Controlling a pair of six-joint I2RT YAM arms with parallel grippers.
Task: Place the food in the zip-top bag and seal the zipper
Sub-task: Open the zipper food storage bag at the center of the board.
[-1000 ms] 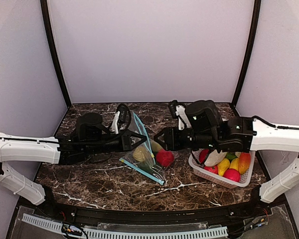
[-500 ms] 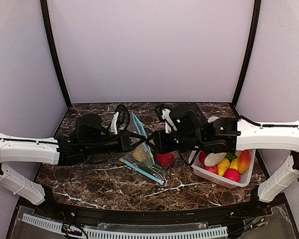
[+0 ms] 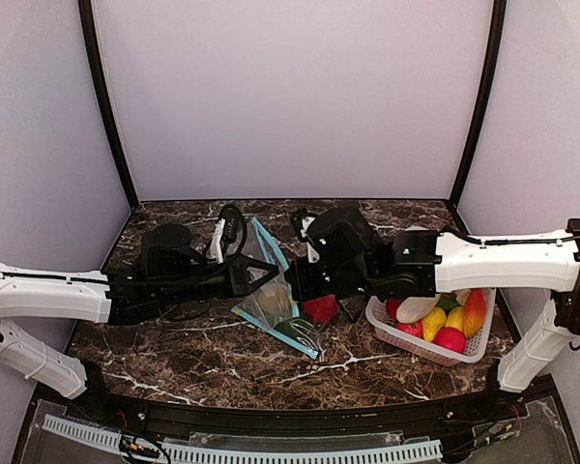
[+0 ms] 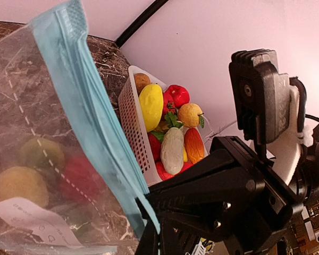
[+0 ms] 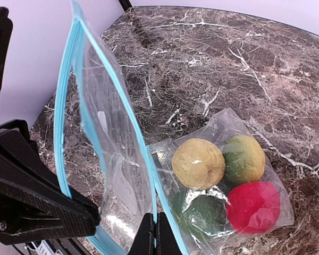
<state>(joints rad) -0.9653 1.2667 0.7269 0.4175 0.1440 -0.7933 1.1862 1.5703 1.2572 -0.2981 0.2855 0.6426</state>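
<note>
Grip change: right gripper (image 5: 151, 234) has left the basket (image 4: 130, 127) and snapped shut, apparently on the zip-top bag (image 5: 109, 138) rim. Left gripper (image 4: 149, 239) clamps the other rim. Four food pieces (image 5: 199, 163) are inside, the rest unloaded.

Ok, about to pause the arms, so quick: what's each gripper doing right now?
Left gripper: shut on the zip-top bag, at one rim.
Right gripper: shut on the bag's opposite rim.
</note>
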